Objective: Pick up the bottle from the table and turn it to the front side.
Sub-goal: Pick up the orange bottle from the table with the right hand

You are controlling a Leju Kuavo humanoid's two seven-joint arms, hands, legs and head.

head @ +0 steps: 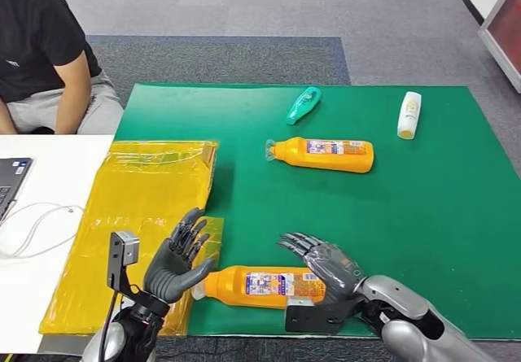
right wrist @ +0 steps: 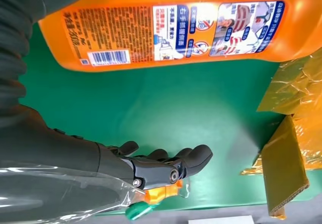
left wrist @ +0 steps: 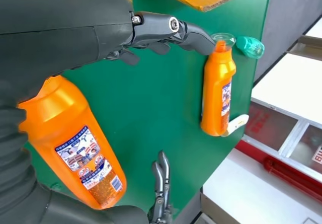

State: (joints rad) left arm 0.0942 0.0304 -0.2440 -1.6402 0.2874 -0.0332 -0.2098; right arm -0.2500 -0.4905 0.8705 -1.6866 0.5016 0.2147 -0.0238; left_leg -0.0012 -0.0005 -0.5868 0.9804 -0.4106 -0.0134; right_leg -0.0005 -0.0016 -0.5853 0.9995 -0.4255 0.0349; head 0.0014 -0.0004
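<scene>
A green mat [head: 430, 240] covers the table, with a piece of cardboard covered in yellow tape [head: 132, 207] lying at its left side and a person [head: 43, 53] seated beyond the far left corner. The nearest orange bottle [head: 264, 285] lies on its side close to the mat's front edge, cap end toward the yellow cardboard, its barcode label facing up. The robot's right hand [head: 322, 264] sits at the bottle's base end with fingers spread, released and gripping nothing, though it may be touching the base. The left hand [head: 178, 260] hovers by the cap end, fingers loosely apart, also holding nothing. This looks like the approach before the grasp; next, a hand would need to close around the bottle's body, lift and roll it. The front edge is very near, while open mat lies behind, before a second orange bottle [head: 322, 154], a teal bottle [head: 304, 105] and a white bottle [head: 409, 115].
</scene>
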